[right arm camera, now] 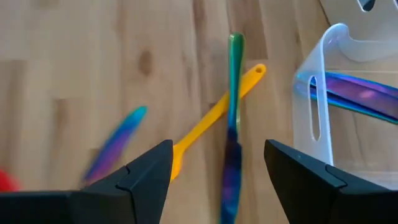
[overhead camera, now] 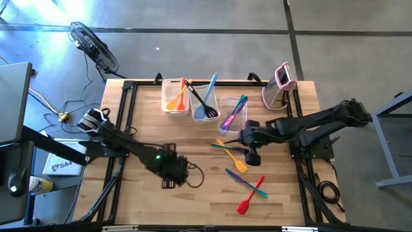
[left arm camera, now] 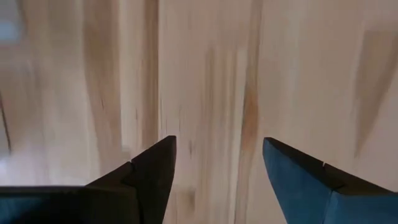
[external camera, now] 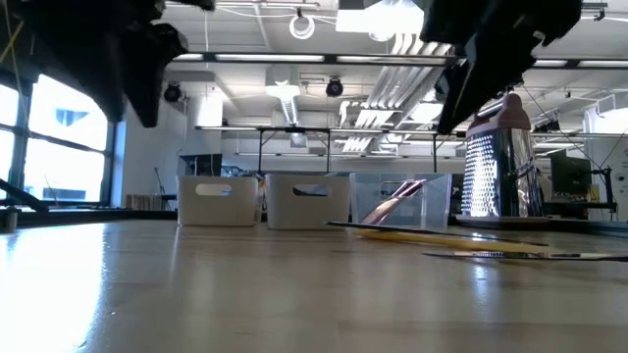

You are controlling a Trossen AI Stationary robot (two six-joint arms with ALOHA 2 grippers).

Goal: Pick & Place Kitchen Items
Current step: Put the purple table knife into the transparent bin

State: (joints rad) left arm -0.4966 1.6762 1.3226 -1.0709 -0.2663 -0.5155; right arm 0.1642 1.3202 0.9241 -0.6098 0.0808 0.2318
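Note:
Several slim utensils lie flat on the wooden table right of centre: a yellow spatula (overhead camera: 233, 156), a green-and-purple one (overhead camera: 225, 146) crossing it, a blue one (overhead camera: 239, 177) and a red spatula (overhead camera: 251, 196). My right gripper (right arm camera: 218, 142) hangs open above the yellow spatula (right arm camera: 211, 118) and the green-and-purple utensil (right arm camera: 234, 106), touching neither. My left gripper (left arm camera: 219, 140) is open over bare wood near the table's middle (overhead camera: 177, 173).
Three tubs stand along the far edge: the left tub (overhead camera: 174, 98) holds orange utensils, the middle tub (overhead camera: 203, 106) a black turner and a blue utensil, the clear right tub (right arm camera: 323, 93) purple and teal ones. A pink-and-white grater (overhead camera: 282, 84) stands upright at the far right.

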